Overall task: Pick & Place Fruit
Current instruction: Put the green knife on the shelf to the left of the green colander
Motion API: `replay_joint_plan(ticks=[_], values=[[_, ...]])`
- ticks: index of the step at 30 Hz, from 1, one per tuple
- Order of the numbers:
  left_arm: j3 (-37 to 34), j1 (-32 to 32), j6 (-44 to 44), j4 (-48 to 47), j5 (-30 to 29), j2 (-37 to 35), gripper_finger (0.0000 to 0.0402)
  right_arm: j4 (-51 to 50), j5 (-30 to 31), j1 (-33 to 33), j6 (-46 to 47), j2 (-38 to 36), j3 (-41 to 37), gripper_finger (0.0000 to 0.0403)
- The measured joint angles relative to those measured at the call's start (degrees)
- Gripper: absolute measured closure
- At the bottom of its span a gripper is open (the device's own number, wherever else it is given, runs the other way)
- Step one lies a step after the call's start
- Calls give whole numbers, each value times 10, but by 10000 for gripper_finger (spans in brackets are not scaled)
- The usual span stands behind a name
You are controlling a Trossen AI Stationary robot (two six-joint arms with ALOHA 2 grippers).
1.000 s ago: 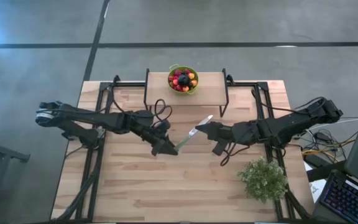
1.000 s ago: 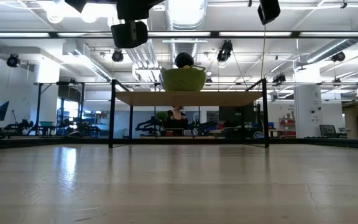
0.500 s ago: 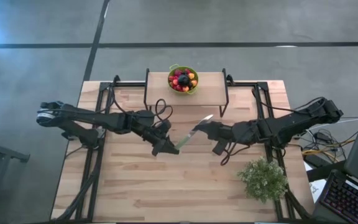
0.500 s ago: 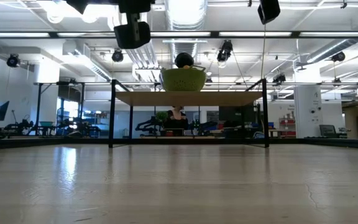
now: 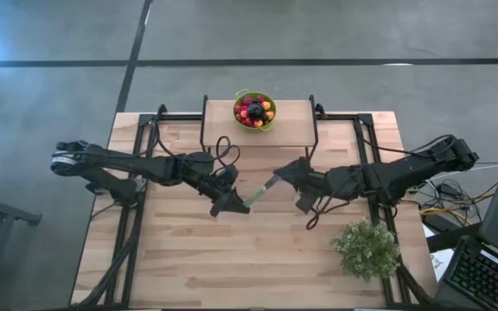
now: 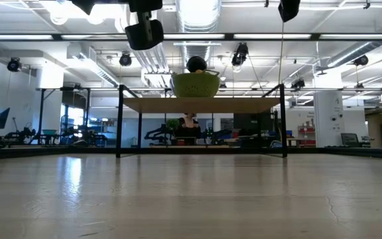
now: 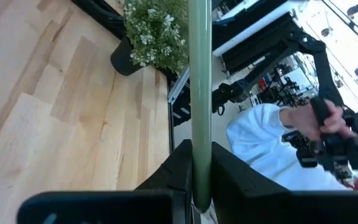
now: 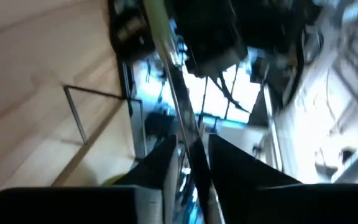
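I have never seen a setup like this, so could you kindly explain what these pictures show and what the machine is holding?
Two dark robot arms work at a wooden table. One camera looks straight down, one sits at table height, and one rides on each wrist. The left gripper is shut on the green handle of a knife; the right gripper is at its blade end, with the blade between its fingers. A green bowl of fruit stands on a raised shelf, and a potted plant sits near the table's corner. A person shows in the room beyond.
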Motion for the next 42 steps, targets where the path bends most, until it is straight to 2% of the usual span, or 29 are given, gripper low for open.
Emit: replay_joint_plan(ticks=[8, 13, 17, 20, 25, 28, 36, 42], values=[[0, 0, 28, 1, 10, 0, 365, -11, 109, -1, 43, -28, 0, 262], [0, 0, 51, 2, 9, 0, 364, -11, 149, -1, 60, -55, 0, 239], [0, 0, 56, 2, 8, -1, 365, -12, 166, -1, 111, -89, 0, 225], [0, 0, 57, 2, 8, -1, 367, -24, 167, -3, 210, -117, 0, 216], [0, 0, 75, 5, 4, -3, 367, -64, 168, -7, 480, -156, 0, 209], [6, 0, 118, 6, -24, -3, 367, -119, 130, -17, 590, -167, 0, 205], [41, 0, 306, 7, -157, -3, 367, -141, -73, -48, 776, -144, -2, 215], [57, 0, 408, 30, -246, -3, 367, -134, -97, -52, 829, -100, -3, 234]])
